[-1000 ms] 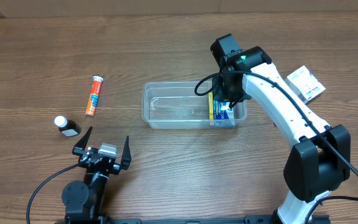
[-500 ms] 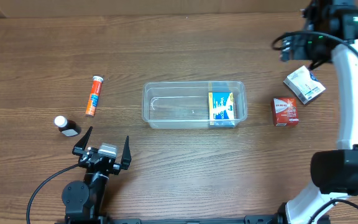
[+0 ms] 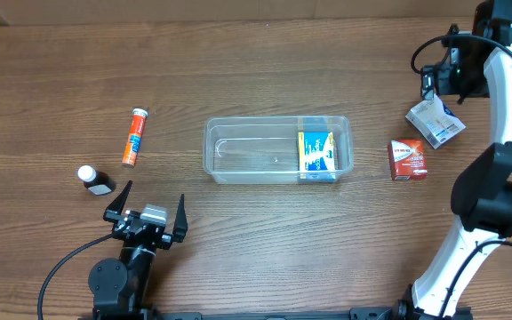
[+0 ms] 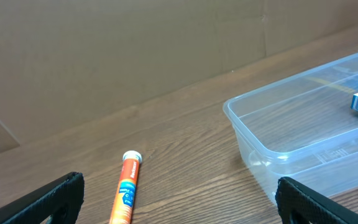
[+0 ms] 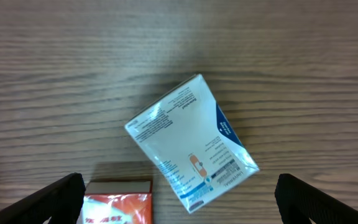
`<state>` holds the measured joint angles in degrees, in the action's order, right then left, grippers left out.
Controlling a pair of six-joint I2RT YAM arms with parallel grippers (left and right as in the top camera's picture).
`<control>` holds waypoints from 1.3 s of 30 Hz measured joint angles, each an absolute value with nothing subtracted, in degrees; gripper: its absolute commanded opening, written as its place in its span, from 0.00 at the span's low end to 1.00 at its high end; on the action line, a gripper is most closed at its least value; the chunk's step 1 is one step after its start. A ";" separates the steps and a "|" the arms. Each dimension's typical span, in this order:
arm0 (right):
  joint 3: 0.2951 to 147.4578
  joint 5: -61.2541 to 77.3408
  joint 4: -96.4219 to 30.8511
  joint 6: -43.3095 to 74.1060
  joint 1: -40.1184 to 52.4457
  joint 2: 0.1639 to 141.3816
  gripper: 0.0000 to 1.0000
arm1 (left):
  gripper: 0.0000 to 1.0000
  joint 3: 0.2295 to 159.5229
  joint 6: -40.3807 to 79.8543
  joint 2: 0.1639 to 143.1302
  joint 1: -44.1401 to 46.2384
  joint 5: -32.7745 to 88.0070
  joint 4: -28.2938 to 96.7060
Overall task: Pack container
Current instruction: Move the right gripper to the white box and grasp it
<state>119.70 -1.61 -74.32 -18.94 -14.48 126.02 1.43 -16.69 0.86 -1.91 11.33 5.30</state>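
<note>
The packing looked only begun, with one item stowed and four left out on the desk. Nearest the left edge stood a small dark bottle [image 3: 94, 180] with a white cap. Just beyond it, a little farther from the front edge, an orange tube [image 3: 134, 136] lay on its side. Neither touched anything else. The left pincer [image 3: 153, 200] sat by the front edge, left of the middle, its fingers spread wide and holding nothing. In its own camera the tube lay ahead between the tips and well apart from them. The container [image 3: 238, 174] rested in the middle of the desk, long side running left to right. Its left part was bare, and a blue and yellow box [image 3: 316, 153] lay flat against its right end wall. To the right, toward the right edge, a red box [image 3: 408, 160] sat on the wood near the container but not touching it. A white box [image 3: 435, 120] lay askew just beyond it, toward the far right corner. The right pincer [image 5: 179, 202] hung over that white box, opened wide with the fingers on either side, gripping nothing and not yet touching the box. By the look of it, the two boxes, the tube and the bottle were all still to be packed.
</note>
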 measured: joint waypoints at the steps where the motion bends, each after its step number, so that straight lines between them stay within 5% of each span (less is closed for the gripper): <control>1: 119.70 -1.32 -74.54 -19.62 -14.76 126.93 1.00 | 1.00 1.43 -16.69 0.86 -1.91 11.33 5.30; 39: 119.66 4.21 -77.12 -29.95 -17.98 136.14 1.00 | 1.00 1.43 -16.69 0.86 -1.91 11.33 5.28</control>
<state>119.66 4.21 -77.12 -29.95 -17.98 136.14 1.43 -16.69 0.86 -1.91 11.33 5.28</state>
